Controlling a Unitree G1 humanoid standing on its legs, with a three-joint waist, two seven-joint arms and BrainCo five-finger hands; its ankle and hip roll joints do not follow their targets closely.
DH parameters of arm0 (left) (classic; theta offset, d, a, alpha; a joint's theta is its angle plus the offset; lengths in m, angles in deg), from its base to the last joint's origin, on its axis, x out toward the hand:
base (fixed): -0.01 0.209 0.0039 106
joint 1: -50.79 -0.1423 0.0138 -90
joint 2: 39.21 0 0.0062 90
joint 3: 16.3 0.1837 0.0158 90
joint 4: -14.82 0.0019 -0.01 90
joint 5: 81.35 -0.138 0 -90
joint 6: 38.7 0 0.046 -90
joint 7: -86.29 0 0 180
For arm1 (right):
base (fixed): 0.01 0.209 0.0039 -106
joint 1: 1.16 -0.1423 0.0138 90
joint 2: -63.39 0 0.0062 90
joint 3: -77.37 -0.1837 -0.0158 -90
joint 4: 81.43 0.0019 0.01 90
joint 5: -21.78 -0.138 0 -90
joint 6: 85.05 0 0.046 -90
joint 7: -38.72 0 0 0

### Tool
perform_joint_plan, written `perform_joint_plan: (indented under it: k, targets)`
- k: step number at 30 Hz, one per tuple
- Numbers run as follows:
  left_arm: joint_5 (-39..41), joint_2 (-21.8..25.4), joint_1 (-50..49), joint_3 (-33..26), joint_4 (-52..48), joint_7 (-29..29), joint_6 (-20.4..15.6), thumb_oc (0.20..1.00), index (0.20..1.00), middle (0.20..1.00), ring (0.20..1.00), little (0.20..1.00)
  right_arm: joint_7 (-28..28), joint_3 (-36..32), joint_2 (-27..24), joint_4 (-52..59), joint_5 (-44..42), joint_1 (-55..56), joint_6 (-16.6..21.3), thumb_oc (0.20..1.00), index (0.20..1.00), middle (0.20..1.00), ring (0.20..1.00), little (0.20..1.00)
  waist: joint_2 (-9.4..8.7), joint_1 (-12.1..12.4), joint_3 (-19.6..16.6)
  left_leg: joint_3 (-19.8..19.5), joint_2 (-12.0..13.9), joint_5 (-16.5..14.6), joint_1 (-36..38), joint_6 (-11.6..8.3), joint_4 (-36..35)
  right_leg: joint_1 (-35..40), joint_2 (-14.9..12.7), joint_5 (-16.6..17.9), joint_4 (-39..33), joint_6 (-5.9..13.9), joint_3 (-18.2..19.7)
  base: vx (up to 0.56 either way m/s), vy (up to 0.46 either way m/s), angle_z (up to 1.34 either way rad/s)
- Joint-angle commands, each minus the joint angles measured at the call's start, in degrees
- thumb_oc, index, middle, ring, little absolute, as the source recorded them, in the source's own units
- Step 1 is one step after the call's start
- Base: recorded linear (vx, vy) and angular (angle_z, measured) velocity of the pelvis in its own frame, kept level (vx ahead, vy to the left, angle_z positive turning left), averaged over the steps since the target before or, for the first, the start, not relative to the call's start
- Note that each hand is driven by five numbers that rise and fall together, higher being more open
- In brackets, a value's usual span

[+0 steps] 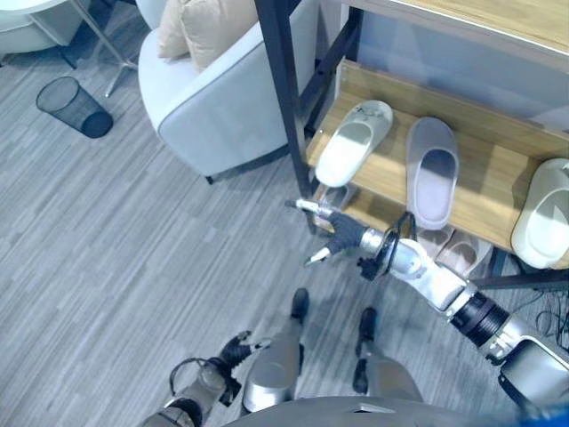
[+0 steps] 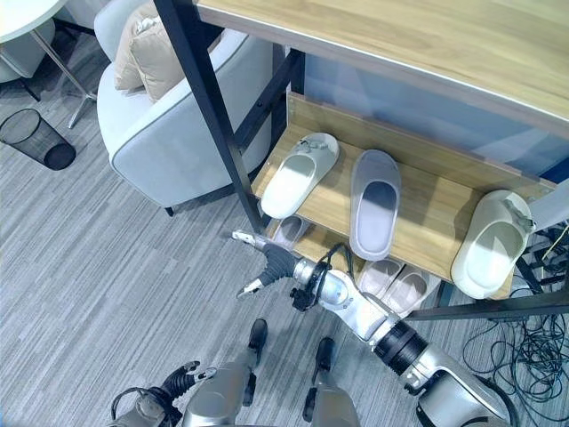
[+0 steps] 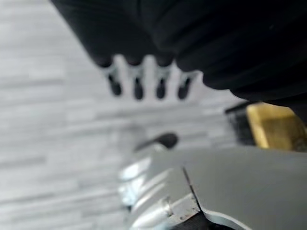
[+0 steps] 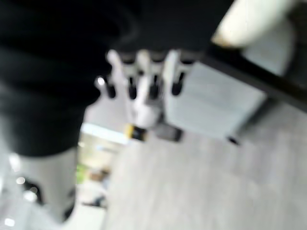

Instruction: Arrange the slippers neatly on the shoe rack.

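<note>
Wooden shelf (image 2: 418, 200) of the shoe rack carrying three slippers: white slipper (image 2: 300, 174) at the left, angled with its toe leaning right; grey slipper (image 2: 375, 203) in the middle, roughly straight; second white slipper (image 2: 492, 244) at the far right end, tilted and hanging over the shelf's near edge. Well apart, so no matched pair side by side yet. Below, on a lower level, more pale slippers (image 2: 397, 283), partly hidden by the shelf above.

Right hand (image 2: 267, 262) stretched out near the rack's dark post (image 2: 206, 100), just off the left end of the shelf, fingers spread and released, holding nothing. Left hand (image 1: 233, 348) low and near, fingers loose, also empty.

Judged from this: placing mostly done, tidying left. Probably grabbing the grey slipper in the middle with the right hand next. Grey armchair (image 2: 178, 133) and black bin (image 2: 36, 139) off to the left, clear of the work.
</note>
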Motion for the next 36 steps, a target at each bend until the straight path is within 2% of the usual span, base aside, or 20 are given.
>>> perform_joint_plan:
  k: [1,6,7,9,16,17,20,28,32,36]
  targets:
    - [-1.5,-0.3,0.9,1.9,1.1,-3.4,-0.7,1.000,1.000,1.000,1.000,1.000,-3.4,-2.7,-0.9,9.8,-0.8,-2.5,5.1,1.000,1.000,1.000,1.000,1.000,-2.67,0.8,0.4,-2.4,-0.4,-8.8,-6.0,2.02,11.0,-1.9,-3.8,-9.3,11.1,3.07,2.3,0.00,0.000,0.00]
    - [0.5,-0.3,0.6,0.5,1.9,-3.3,-0.8,1.000,1.000,1.000,1.000,1.000,-6.3,-6.6,-2.3,11.7,1.6,-1.6,5.5,1.000,1.000,1.000,1.000,1.000,-3.10,0.5,0.3,-2.4,-0.3,-9.1,-6.1,2.02,11.2,-1.8,-3.6,-9.4,10.9,2.95,2.2,0.00,-0.006,0.00]
    - [0.9,0.0,0.5,0.0,1.7,-3.7,-0.7,1.000,1.000,1.000,1.000,1.000,-9.3,-8.7,-2.3,7.0,4.4,-1.7,4.2,1.000,1.000,1.000,1.000,1.000,-3.25,0.3,0.4,-2.3,-0.2,-9.1,-6.2,2.00,11.2,-2.0,-3.6,-9.2,10.9,2.97,2.3,0.00,0.000,0.00]
    - [0.6,0.2,0.2,-0.4,1.9,-4.0,-0.4,1.000,1.000,1.000,1.000,1.000,-11.5,-11.8,-2.4,4.8,4.6,0.3,3.9,1.000,1.000,1.000,1.000,1.000,-3.34,0.0,0.5,-2.3,-0.2,-9.2,-6.4,2.06,11.3,-2.2,-3.5,-9.3,10.9,2.92,2.3,0.02,0.008,-0.08]
    - [1.4,0.4,0.1,-0.7,1.6,-3.6,-0.4,1.000,1.000,1.000,1.000,1.000,-16.8,-21.1,-2.8,-1.2,3.0,4.6,3.4,1.000,1.000,1.000,1.000,1.000,-3.35,0.1,0.9,-2.9,-0.6,-9.6,-7.0,2.29,11.8,-2.4,-3.6,-9.3,10.9,2.75,2.0,0.00,-0.002,-0.07]
    - [1.4,0.1,0.2,-0.1,1.2,-3.3,-0.5,1.000,1.000,1.000,1.000,1.000,-20.0,-24.4,-2.4,-3.2,2.7,4.2,3.7,1.000,1.000,1.000,1.000,1.000,-3.15,0.2,1.1,-3.1,-0.8,-9.7,-7.3,2.38,11.9,-2.4,-3.6,-9.3,10.8,2.76,1.8,0.01,0.004,0.04]
    - [1.6,0.0,0.5,0.5,0.8,-3.1,-0.5,1.000,1.000,1.000,1.000,1.000,-23.2,-26.9,-2.3,-4.1,3.5,2.6,4.2,1.000,1.000,1.000,1.000,1.000,-3.08,0.5,1.3,-3.4,-1.0,-9.9,-7.7,2.51,12.2,-2.5,-3.6,-9.3,10.7,2.77,1.6,0.01,0.004,0.06]
    - [1.8,0.1,0.5,0.5,0.4,-3.2,-0.5,1.000,1.000,1.000,1.000,1.000,-27.2,-29.6,-3.8,-5.5,7.6,1.5,3.3,1.000,1.000,1.000,1.000,1.000,-3.01,0.9,1.3,-3.8,-1.4,-10.2,-8.0,2.69,12.4,-2.4,-3.7,-9.6,10.8,2.69,1.4,0.01,0.013,0.07]
    - [1.3,0.4,0.2,-0.5,-0.1,-3.1,-0.7,1.000,1.000,1.000,1.000,1.000,-29.7,-31.3,-10.1,-8.0,19.1,2.2,-0.6,1.000,1.000,1.000,1.000,1.000,-3.46,1.0,1.7,-4.3,-1.6,-10.3,-8.5,2.65,12.6,-2.7,-3.6,-9.6,10.8,2.74,1.0,0.00,-0.005,0.01]
    - [1.1,0.1,0.1,-0.2,0.4,-3.0,-0.7,1.000,1.000,1.000,1.000,1.000,-32.2,-34.2,-10.1,-10.3,19.1,3.6,-1.6,1.000,1.000,1.000,1.000,1.000,-3.77,0.9,1.8,-4.6,-1.7,-10.2,-8.7,2.70,12.4,-2.8,-3.6,-9.5,10.7,2.70,0.9,0.01,-0.002,0.03]
